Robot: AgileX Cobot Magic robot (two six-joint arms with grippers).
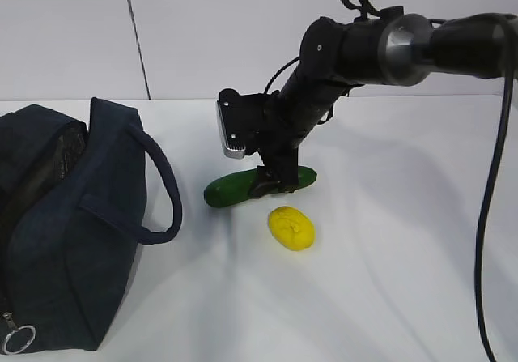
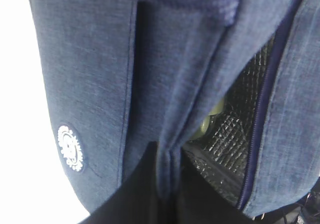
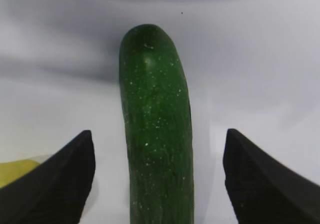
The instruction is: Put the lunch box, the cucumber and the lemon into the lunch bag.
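Navy fabric of the lunch bag (image 2: pixel 95 83) fills the left wrist view, where the left claw (image 2: pixel 167 184) is clenched on a fold of cloth at the rim of the opening, holding the mouth apart so the silvery lining shows; a pale greenish shape deep inside may be the lunch box (image 2: pixel 212 116), though too little shows to be sure. On the table (image 1: pixel 388 281), well to the right of the bag, the cucumber (image 1: pixel 235 188) lies flat with the lemon (image 1: pixel 291 227) just beside it and nearer the camera, the two apart. Over the cucumber the right claw (image 1: pixel 271 185) is released, its jaws standing wide on either side of the green body in the right wrist view, with clear table showing between each jaw and the skin. To do this step well, I judge the claw should sink until the jaws straddle the cucumber near its middle, staying square across its length, then close gently so the smooth skin does not squirt out or roll into the lemon.
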